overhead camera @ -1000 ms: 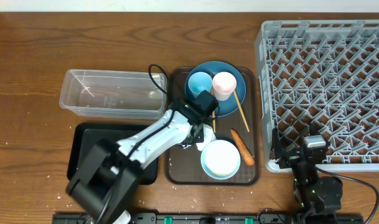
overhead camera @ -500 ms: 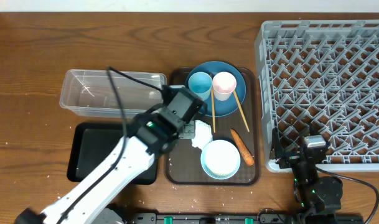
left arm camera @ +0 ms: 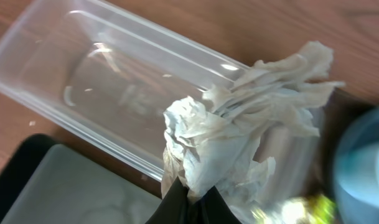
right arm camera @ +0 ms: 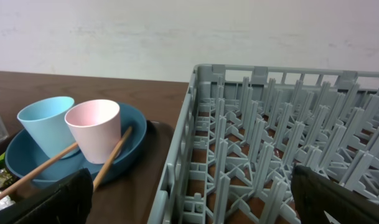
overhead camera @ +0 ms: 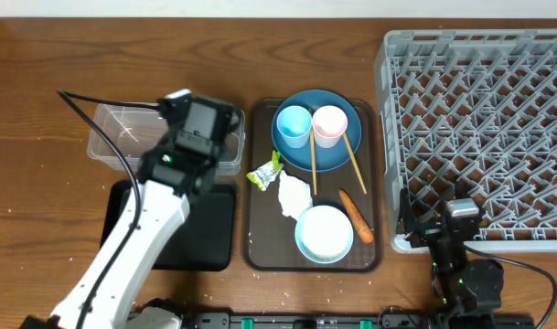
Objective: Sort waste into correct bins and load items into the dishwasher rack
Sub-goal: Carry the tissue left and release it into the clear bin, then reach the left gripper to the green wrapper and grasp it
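Waste item, crumpled white paper [left arm camera: 239,130]: pinched in the closed left pincer [left arm camera: 190,198] over the clear tub [left arm camera: 96,87], at the end nearest the brown tray [overhead camera: 260,247]. A second white wad [overhead camera: 294,194] lies on that tray, just beside the green-yellow wrapper [overhead camera: 264,171]. Right pincer [right arm camera: 190,180]: fingers spread wide, holding nothing, by the near corner of the grey rack [right arm camera: 270,124] on the counter [overhead camera: 40,91].

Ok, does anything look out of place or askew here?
Nothing looks broken. Only the green wrapper lies skewed at the left rim of the brown tray, and both chopsticks stick out past the plate.
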Robot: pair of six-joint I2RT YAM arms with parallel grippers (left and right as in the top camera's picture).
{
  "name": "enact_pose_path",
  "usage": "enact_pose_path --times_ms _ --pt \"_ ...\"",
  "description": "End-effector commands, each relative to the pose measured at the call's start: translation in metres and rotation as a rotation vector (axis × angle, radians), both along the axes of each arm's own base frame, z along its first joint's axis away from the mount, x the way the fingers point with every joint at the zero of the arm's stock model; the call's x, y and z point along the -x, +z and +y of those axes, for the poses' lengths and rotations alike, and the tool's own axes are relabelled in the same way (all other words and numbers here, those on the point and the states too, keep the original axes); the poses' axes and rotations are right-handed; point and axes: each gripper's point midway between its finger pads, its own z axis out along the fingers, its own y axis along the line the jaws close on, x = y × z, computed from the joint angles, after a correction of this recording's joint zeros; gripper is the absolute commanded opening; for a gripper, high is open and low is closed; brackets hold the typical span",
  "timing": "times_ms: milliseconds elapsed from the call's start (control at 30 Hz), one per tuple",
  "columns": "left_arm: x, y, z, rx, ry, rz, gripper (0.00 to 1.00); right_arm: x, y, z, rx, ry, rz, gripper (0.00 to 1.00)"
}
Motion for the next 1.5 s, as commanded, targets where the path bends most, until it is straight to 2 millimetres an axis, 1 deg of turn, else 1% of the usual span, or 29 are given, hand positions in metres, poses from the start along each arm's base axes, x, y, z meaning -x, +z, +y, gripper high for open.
enact_pose_path --times_ms 0,133,167,200,233,267,300,367,400,467,533,600,800,900,1033,1133,1267,1467 --pt "-0.006 -0.016 0.026 -0.047 0.07 0.044 0.08 0.0 0.0 -0.002 0.008 -0.006 -0.001 0.99" --pt "-0.016 -0.041 0.037 -0.048 0.108 0.098 0.11 0.0 0.0 -0.002 0.008 -0.006 -0.001 0.99" --pt "-0.018 -0.047 0.039 -0.051 0.113 0.108 0.13 0.0 0.0 -0.002 0.008 -0.006 -0.001 0.99" --pt "-0.02 -0.052 0.04 -0.054 0.118 0.118 0.17 0.0 0.0 -0.002 0.008 -0.006 -0.001 0.99" --pt "-0.022 -0.057 0.04 -0.057 0.118 0.127 0.29 0.0 0.0 -0.002 0.008 -0.006 -0.001 0.99" --pt "-0.022 -0.06 0.04 -0.058 0.118 0.134 0.36 0.0 0.0 -0.002 0.008 -0.006 -0.001 0.99" --pt "-0.023 -0.061 0.039 -0.059 0.118 0.137 0.38 0.0 0.0 -0.002 0.008 -0.006 -0.001 0.99" --pt "-0.024 -0.059 0.038 -0.056 0.116 0.125 0.41 0.0 0.0 -0.002 0.008 -0.006 -0.001 0.99" --pt "-0.025 -0.055 0.038 -0.053 0.116 0.114 0.44 0.0 0.0 -0.002 0.008 -0.006 -0.001 0.99" --pt "-0.026 -0.044 0.038 -0.045 0.112 0.085 0.49 0.0 0.0 -0.002 0.008 -0.006 -0.001 0.99" --pt "-0.022 -0.031 0.036 -0.025 0.106 0.057 0.54 0.0 0.0 -0.002 0.008 -0.006 -0.001 0.99" --pt "-0.015 -0.02 0.028 0.029 0.07 0.048 0.55 0.0 0.0 -0.002 0.008 -0.006 -0.001 0.99" --pt "0.021 0.005 -0.029 0.208 -0.314 0.094 0.55 0.0 0.0 -0.002 0.008 -0.006 -0.001 0.99" --pt "0.034 0.008 -0.041 0.223 -0.378 0.118 0.55 0.0 0.0 -0.002 0.008 -0.006 -0.001 0.99" --pt "0.048 -0.002 -0.056 0.188 -0.47 0.186 0.54 0.0 0.0 -0.002 0.008 -0.006 -0.001 0.99" --pt "0.052 -0.011 -0.071 0.168 -0.536 0.224 0.54 0.0 0.0 -0.002 0.008 -0.006 -0.001 0.99" --pt "0.053 -0.027 -0.091 0.136 -0.606 0.272 0.54 0.0 0.0 -0.002 0.008 -0.006 -0.001 0.99" --pt "0.05 -0.058 -0.109 0.084 -0.662 0.348 0.54 0.0 0.0 -0.002 0.008 -0.006 -0.001 0.99"
